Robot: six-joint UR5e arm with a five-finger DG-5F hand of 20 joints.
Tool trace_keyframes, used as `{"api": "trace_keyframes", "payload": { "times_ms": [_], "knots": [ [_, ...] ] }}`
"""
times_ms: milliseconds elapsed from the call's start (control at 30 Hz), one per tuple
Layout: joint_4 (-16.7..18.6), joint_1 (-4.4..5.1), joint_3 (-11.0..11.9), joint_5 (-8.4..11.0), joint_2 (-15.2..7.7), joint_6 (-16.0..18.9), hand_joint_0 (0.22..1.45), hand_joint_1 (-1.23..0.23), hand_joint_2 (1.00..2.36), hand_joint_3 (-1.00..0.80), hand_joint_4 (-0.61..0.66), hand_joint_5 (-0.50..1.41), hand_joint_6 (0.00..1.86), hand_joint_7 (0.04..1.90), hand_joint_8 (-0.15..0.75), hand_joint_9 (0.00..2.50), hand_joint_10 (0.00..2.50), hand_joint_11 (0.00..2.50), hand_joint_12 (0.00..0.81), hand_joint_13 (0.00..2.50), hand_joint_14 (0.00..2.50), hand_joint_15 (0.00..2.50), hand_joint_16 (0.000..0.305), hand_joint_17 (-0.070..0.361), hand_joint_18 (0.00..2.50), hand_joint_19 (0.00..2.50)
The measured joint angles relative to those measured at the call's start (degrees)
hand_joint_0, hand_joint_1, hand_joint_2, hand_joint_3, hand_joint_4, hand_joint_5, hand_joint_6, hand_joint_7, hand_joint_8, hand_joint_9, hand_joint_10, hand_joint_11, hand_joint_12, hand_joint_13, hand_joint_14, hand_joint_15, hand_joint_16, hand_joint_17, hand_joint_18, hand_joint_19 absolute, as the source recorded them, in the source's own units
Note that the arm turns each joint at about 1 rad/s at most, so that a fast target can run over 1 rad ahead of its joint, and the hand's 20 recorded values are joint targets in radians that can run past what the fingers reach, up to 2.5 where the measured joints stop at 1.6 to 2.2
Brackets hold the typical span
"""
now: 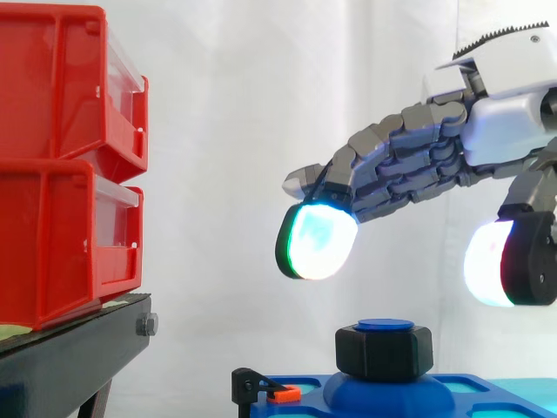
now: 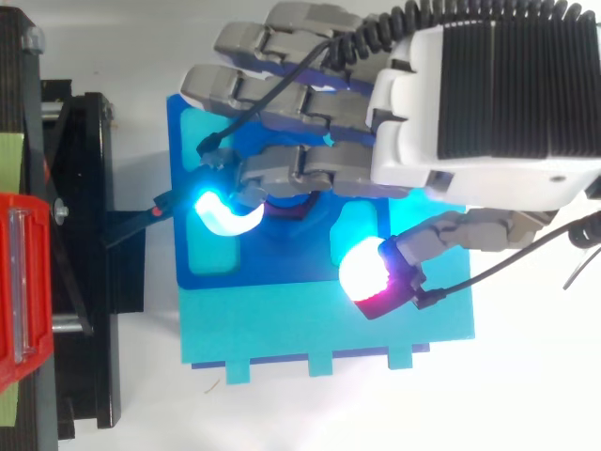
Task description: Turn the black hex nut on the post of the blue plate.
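The black hex nut (image 1: 384, 351) sits on a blue post with a round blue cap, rising from the blue plate (image 1: 396, 394). My hand (image 1: 418, 161) hovers above it, coming in from the right, open and clear of the nut. Its fingers reach left with a glowing cyan-white fingertip (image 1: 316, 241) above and left of the nut. The thumb's glowing pad (image 1: 489, 264) hangs above and right of it. From above, the hand (image 2: 470, 94) covers the middle of the blue plate (image 2: 211, 268) and hides the nut.
Two stacked red bins (image 1: 61, 165) stand on a black stand (image 1: 74, 353) at the left. The plate rests on a cyan base (image 2: 282, 329). A small black and orange clip (image 1: 277, 394) sits at the plate's left edge.
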Motion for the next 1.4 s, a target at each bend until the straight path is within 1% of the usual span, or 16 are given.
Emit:
{"api": "trace_keyframes", "payload": {
  "times_ms": [133, 300, 467, 800, 1167, 1400],
  "knots": [
    [0.5, -0.17, 0.0, -0.31, -1.2, 0.3, 0.49, -0.97, 1.00, -0.50, -0.03, -0.30, 0.50, 0.63, 0.102, 0.00, 0.00, 0.00, 0.287, 0.00, 0.00, 0.00, 0.040, 0.089, 0.00, 0.00],
    [1.5, -0.33, 0.0, -0.94, -1.8, 0.6, 0.48, -0.95, 1.00, -0.50, -0.02, -0.30, 0.50, 0.63, 0.106, 0.00, 0.00, 0.00, 0.290, 0.00, 0.00, 0.00, 0.040, 0.090, 0.00, 0.00],
    [1.7, -0.50, -0.2, -1.05, -1.8, 0.6, 0.47, -0.94, 1.00, -0.50, -0.01, -0.30, 0.50, 0.63, 0.113, 0.00, 0.00, 0.00, 0.293, 0.00, 0.00, 0.00, 0.040, 0.090, 0.00, 0.00],
    [4.6, -0.60, -2.4, -0.94, -1.9, 0.6, 0.46, -0.90, 1.00, -0.50, 0.02, -0.30, 0.50, 0.64, 0.120, 0.00, 0.00, 0.00, 0.297, 0.00, 0.00, 0.00, 0.040, 0.090, 0.00, 0.00],
    [5.2, -0.61, -2.8, -0.76, -1.9, 0.6, 0.47, -0.89, 1.00, -0.50, 0.03, -0.30, 0.50, 0.64, 0.124, 0.00, 0.00, 0.00, 0.295, 0.00, 0.00, 0.00, 0.040, 0.090, 0.00, 0.00],
    [5.9, -0.74, -3.8, -0.82, -1.9, 0.8, 0.46, -0.87, 1.00, -0.50, 0.04, -0.30, 0.50, 0.64, 0.127, 0.00, 0.00, 0.00, 0.299, 0.00, 0.00, 0.00, 0.040, 0.089, 0.00, 0.00]
  ]
}}
